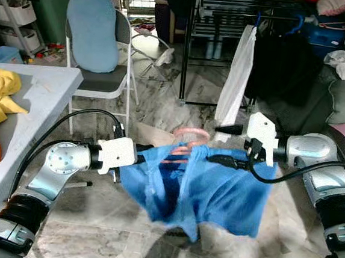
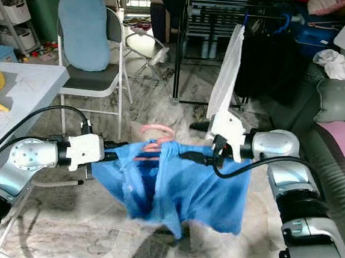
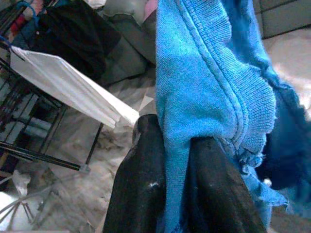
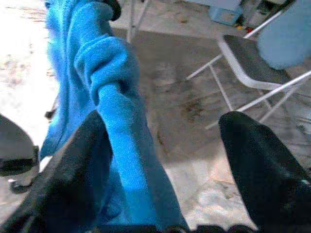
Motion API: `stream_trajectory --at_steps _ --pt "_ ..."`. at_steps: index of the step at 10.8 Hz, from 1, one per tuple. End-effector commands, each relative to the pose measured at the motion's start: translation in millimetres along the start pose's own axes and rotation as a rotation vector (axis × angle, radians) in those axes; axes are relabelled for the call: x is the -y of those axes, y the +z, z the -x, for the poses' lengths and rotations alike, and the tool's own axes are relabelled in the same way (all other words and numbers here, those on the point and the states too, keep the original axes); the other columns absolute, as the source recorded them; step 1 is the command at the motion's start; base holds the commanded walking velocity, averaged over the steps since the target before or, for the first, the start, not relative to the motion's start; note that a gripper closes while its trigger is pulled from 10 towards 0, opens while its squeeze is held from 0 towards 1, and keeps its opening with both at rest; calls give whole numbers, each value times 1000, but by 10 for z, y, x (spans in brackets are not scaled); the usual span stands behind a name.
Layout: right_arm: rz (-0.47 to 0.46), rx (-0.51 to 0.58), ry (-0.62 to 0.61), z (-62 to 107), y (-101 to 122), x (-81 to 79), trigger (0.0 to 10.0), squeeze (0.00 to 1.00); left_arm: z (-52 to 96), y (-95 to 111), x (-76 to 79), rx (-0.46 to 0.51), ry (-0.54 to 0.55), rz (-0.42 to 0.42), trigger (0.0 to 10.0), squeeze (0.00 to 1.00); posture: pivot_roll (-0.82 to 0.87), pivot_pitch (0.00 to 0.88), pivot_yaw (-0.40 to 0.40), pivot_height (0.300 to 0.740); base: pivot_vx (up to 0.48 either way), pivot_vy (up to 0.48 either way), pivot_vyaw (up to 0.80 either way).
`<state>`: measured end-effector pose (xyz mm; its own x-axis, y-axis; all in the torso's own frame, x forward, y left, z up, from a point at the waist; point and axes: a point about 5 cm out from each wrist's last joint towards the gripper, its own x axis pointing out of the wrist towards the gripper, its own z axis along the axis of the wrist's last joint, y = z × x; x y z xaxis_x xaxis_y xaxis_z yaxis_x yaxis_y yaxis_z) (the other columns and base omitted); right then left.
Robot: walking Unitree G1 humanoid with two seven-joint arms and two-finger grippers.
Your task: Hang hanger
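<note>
The hanger [image 1: 186, 143] is pink, and I can see its hook poking up out of the neck of a blue shirt [image 1: 200, 189] that I am holding in the air between my two arms. My left gripper [image 3: 177, 170] is pinched tight on one edge of the blue shirt, with the cloth squeezed between its two black fingers. My right gripper [image 4: 160, 145] is spread wide, and a fold of the shirt lies draped over one finger, so I think it is propping the cloth up and not pinching it. The shirt looks like it is already on the hanger, so that part seems done. What is left is the hanging. The black drying rack [image 1: 230, 25] stands well ahead of me, with a white cloth [image 1: 236, 74] and dark clothes [image 1: 283, 69] on it, and the hook is not on any bar yet. I judge I need to get closer and lift the hook onto the rack.
</note>
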<state>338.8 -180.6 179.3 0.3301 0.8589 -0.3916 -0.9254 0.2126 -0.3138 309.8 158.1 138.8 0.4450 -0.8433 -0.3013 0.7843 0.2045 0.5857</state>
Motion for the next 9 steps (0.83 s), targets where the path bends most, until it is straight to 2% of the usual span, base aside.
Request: stream_trajectory --at_steps 1,7,9 --pt "5 -4 62 7 53 13 0 0 -31 87 -41 45 -11 -35 0 0 -13 1 27 740 0 0 0" --pt "14 -137 319 22 -53 -112 0 0 -102 118 -36 64 -41 -30 0 0 -12 5 23 740 0 0 0" --pt "8 -147 318 22 -87 -115 0 0 -110 123 -35 67 -45 -27 0 0 -11 6 24 740 0 0 0"
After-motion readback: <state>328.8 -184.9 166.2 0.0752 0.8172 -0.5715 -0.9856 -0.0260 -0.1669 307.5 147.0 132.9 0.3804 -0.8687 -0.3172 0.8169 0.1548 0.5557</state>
